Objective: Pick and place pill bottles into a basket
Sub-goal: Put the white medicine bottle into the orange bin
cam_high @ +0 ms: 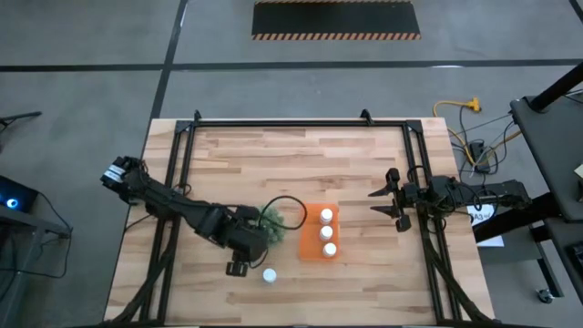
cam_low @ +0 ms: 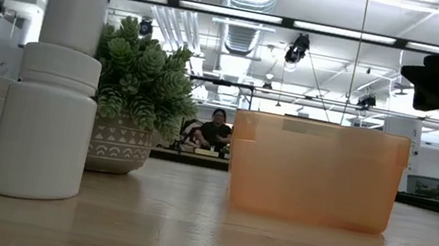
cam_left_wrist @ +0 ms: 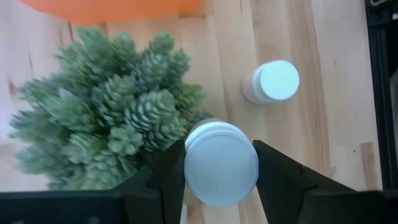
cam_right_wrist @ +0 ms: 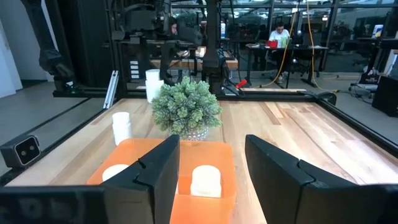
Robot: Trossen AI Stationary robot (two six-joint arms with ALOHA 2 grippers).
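Honestly, left gripper (cam_left_wrist: 221,165) is clamping bottle (cam_left_wrist: 221,163) by its cap, lifting it just beside plant (cam_left_wrist: 106,112), so carrying it across to basket (cam_high: 321,231) is risking snagging leaves or bottle twisting out of grip. Held bottle is hanging upright, cap up, long axis vertical. Spare bottle (cam_high: 270,274) is standing on table (cam_high: 273,164) nearby, three sitting in basket already. Right gripper (cam_high: 390,205) is waiting partly open, right of basket

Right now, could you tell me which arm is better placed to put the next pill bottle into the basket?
Left. The left gripper already clasps a pill bottle beside the plant, near the orange basket; the right gripper waits open, empty.
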